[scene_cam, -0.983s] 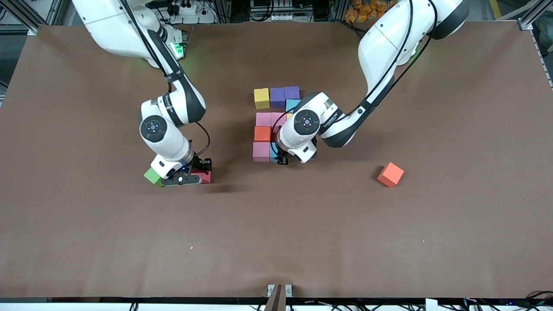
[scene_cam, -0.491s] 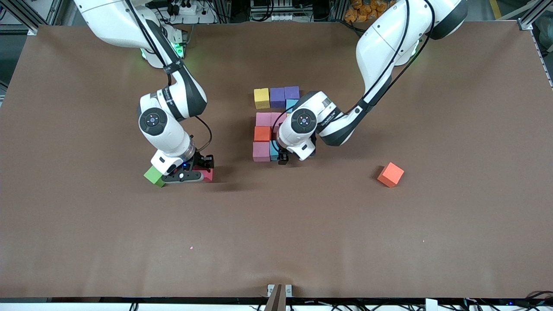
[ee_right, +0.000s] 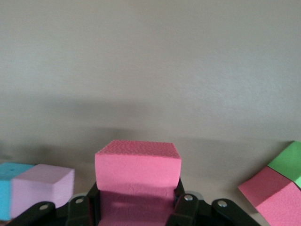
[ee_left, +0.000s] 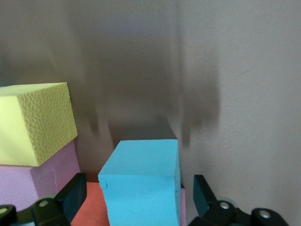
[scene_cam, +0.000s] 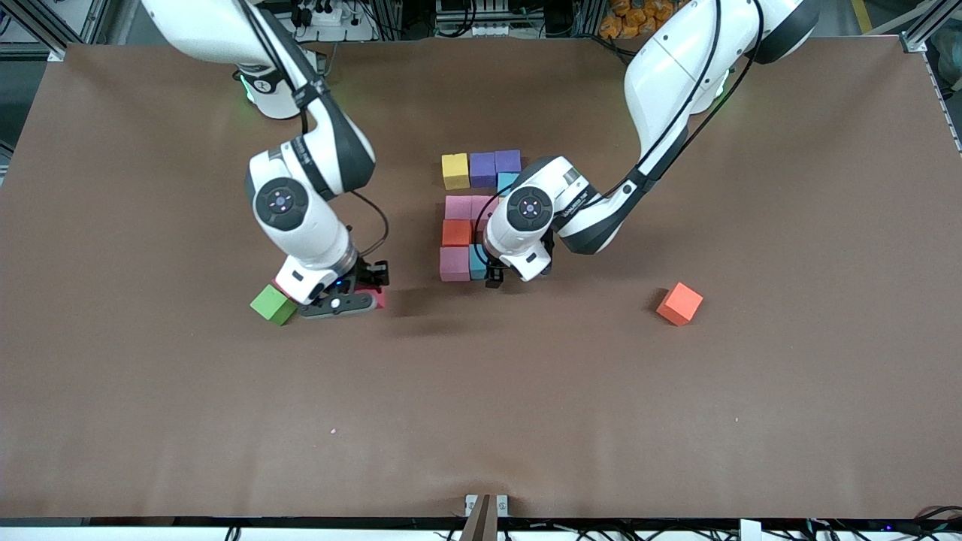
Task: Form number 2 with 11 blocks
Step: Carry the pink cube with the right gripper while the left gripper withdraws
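Comparing this moment with the second before, we see the left tool (scene_cam: 493, 276) now spread wide, its fingers (ee_left: 71, 195) standing clear on either side of the light blue block (ee_left: 141, 181) it has just let go. That block (scene_cam: 476, 262) sits on the desk (scene_cam: 676, 421) at the near edge of the block figure, beside a pink block (scene_cam: 454, 264); an orange block (scene_cam: 456, 232) lies next farther from the camera, and a yellow block (scene_cam: 455, 170) and two purple blocks (scene_cam: 495, 168) form the row nearest the bases. We judge this placement done.

The right tool (scene_cam: 347, 294) is clamped on a pink block (ee_right: 138, 167) and has risen and shifted away from the green block (scene_cam: 273, 304), toward the figure; another pink block (ee_right: 270, 195) rests beside the green one.

A red-orange block (scene_cam: 679, 303) lies alone toward the left arm's end, probably among the pieces not yet added.
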Available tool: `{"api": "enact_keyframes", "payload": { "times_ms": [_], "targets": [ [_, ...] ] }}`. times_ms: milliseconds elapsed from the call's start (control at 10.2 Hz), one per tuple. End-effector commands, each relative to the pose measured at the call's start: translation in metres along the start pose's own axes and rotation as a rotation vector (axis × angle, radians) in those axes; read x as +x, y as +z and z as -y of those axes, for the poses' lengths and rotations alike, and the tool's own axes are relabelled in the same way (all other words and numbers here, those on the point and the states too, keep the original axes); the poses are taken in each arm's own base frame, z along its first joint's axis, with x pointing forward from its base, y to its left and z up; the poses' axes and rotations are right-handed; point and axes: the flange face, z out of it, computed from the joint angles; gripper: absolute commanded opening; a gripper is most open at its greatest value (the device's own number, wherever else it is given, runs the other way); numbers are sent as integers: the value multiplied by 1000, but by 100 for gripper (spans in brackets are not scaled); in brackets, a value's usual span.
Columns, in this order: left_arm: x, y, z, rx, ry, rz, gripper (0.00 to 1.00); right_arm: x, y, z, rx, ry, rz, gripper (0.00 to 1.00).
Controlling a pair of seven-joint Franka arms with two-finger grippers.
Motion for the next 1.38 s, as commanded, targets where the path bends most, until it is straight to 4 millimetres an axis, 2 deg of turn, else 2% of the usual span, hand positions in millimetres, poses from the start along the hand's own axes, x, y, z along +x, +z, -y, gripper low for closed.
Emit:
{"api": "enact_keyframes", "payload": {
  "times_ms": [0, 295, 393, 491, 688, 786, 885, 983, 1081, 1278],
  "targets": [
    [2, -27, 0, -18, 38, -26, 100, -9, -6, 31, -29, -120, -12, 49],
    [5, -60, -2, -33, 94, -42, 100, -23, -8, 68, -63, -232, -37, 50],
    [14, -78, -9, -52, 81, -43, 100, -28, -7, 77, -63, -247, -35, 57],
    [28, -98, -20, -58, 84, -41, 100, -31, -7, 84, -62, -262, -35, 59],
    [47, -132, -31, -69, 104, -54, 100, -38, 1, 96, -57, -335, -20, 57],
    [71, -145, -45, -75, 117, -54, 100, -46, 7, 111, -53, -357, -9, 54],
    [86, -162, -54, -78, 164, -56, 100, -54, 9, 133, -38, -389, -32, 54],
    [102, -173, -60, -58, 183, -73, 100, -54, 12, 147, -20, -420, -72, 52],
    [116, -191, -62, -57, 186, -92, 100, -55, 14, 170, -12, -520, -92, 48],
    [147, -215, -68, -49, 142, -113, 100, -41, 19, 216, 2, -640, -137, 47]
  ]
}}
